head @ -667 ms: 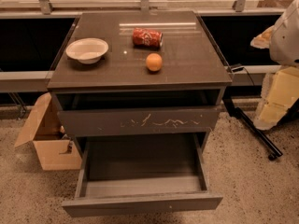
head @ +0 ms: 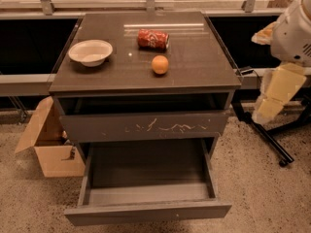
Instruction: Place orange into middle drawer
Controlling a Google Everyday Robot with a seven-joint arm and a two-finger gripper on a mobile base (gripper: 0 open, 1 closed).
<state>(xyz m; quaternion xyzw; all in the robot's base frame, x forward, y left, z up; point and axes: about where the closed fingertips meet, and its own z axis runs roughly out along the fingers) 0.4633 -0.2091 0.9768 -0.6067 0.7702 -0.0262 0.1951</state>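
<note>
Speckled floor, dark cabinet (head: 146,79). Gripper (head: 266,109) is, I think, that pale arm tip off right, well apart from everything; it's open. Orange (head: 160,64) sits on top by the can (head: 152,39). Middle drawer (head: 148,212) already open, empty. Grab and drop: 2 steps left.

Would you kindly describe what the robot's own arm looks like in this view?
The arm at the right edge has a rounded white housing above blocky cream-yellow segments. No markings are legible on it. The pincer itself is in view.
</note>
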